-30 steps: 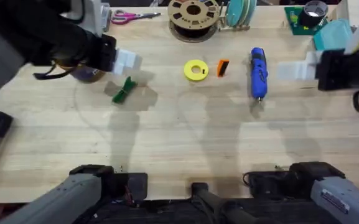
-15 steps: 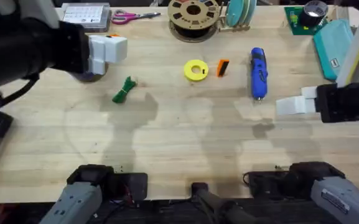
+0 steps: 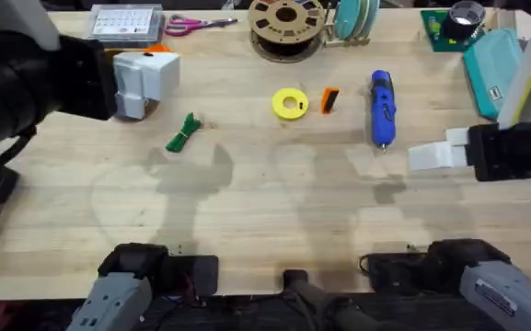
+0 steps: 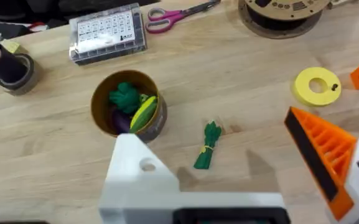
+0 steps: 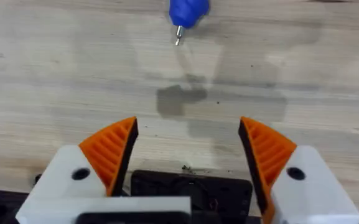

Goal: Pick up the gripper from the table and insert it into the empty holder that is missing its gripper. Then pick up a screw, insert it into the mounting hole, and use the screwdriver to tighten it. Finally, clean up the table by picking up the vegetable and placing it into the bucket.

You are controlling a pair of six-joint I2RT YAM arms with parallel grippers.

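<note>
Left gripper [image 4: 241, 168] hangs spread and empty above the table [image 3: 265, 211], and its wrist view tells more than the overhead: one finger is the plain white holder [image 4: 139, 177] with a bare mounting hole, the other carries an orange ribbed pad. Just beyond the holder, in that same view, stands the bucket [image 4: 129, 104], with a bigger green bundle and a yellow piece inside; from overhead the left gripper [image 3: 145, 78] covers the bucket almost entirely. The vegetable [image 4: 208, 145] lies on the wood between the two fingers and a little ahead of them, apart from the bucket; overhead it sits just beside the gripper [image 3: 184, 133], toward the middle of the table. Farther off lie a yellow ring [image 3: 290, 103] and, just beside it, the loose orange gripper [image 3: 329, 99], untouched, with the screwdriver [image 3: 382, 108] beyond.

Right gripper [image 5: 188, 155] is also spread wide, both orange pads showing and nothing between them. Its wrist view catches the screwdriver's thin tip [image 5: 178, 37] ahead of the fingers. Overhead, the right gripper [image 3: 431, 156] hovers near the screwdriver, apart from it.
</note>
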